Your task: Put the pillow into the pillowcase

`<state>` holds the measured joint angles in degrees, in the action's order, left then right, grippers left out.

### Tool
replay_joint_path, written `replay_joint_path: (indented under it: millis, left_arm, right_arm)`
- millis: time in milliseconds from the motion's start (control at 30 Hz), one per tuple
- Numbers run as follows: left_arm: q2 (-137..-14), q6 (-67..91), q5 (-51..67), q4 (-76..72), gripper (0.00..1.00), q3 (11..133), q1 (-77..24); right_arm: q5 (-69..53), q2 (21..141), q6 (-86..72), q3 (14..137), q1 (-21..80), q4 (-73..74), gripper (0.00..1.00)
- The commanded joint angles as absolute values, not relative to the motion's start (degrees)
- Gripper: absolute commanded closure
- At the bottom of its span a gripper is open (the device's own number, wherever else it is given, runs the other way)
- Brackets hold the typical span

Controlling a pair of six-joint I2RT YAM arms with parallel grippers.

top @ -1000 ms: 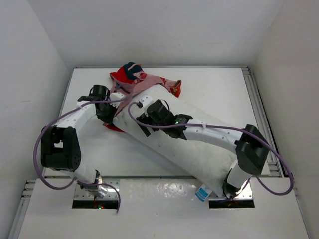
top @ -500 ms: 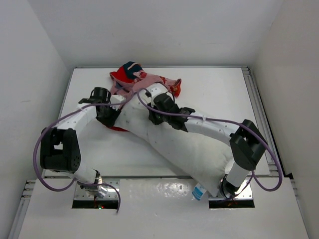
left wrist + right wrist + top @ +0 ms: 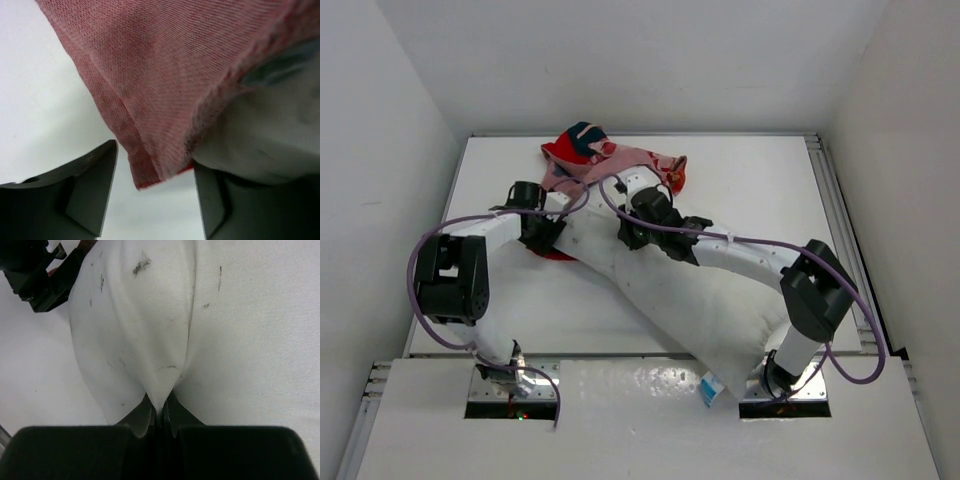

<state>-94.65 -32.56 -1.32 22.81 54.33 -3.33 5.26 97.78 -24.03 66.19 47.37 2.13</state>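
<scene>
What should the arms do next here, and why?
Probably the left gripper should close on the pillowcase hem lying between its open jaws, holding the mouth while the right gripper, which pinches the pillow, pushes it in.

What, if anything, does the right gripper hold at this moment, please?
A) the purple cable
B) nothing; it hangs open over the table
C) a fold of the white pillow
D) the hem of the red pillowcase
C: in the right wrist view the right gripper is shut, with a raised fold of the pillow pinched between its fingertips.
</scene>
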Motion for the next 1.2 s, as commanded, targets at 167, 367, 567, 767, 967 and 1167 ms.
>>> replay_joint_path:
  millis: [167, 367, 567, 767, 967, 1167]
  left_arm:
    - [-96.07, -32.34, 7.54, 17.13, 1.0, 53.79, -1.85]
    - [-84.82, -35.06, 14.49, 30.82, 1.0, 60.54, -1.93]
    - [-81.57, -35.94, 16.34, 43.32, 1.0, 68.9, -3.68]
    - [-78.66, -36.48, 16.88, 46.41, 1.0, 68.65, -15.19]
    - [-76.82, -38.23, 20.64, 51.85, 1.0, 69.61, -29.17]
    - [-76.64, -38.23, 20.38, 50.09, 0.54, 66.52, -28.75]
  right_arm:
    - [6.41, 95.63, -26.53, 63.9, 46.85, 1.32, 1.0]
    - [10.19, 95.36, -36.62, 62.23, 43.87, -2.28, 1.0]
    - [10.89, 97.03, -46.21, 63.81, 38.51, -2.29, 1.0]
    - [14.14, 98.52, -55.61, 66.09, 36.48, -2.64, 1.0]
    - [16.26, 97.91, -60.91, 65.57, 37.0, -3.86, 1.0]
    - [9.68, 94.49, -57.31, 57.85, 38.41, -8.87, 0.87]
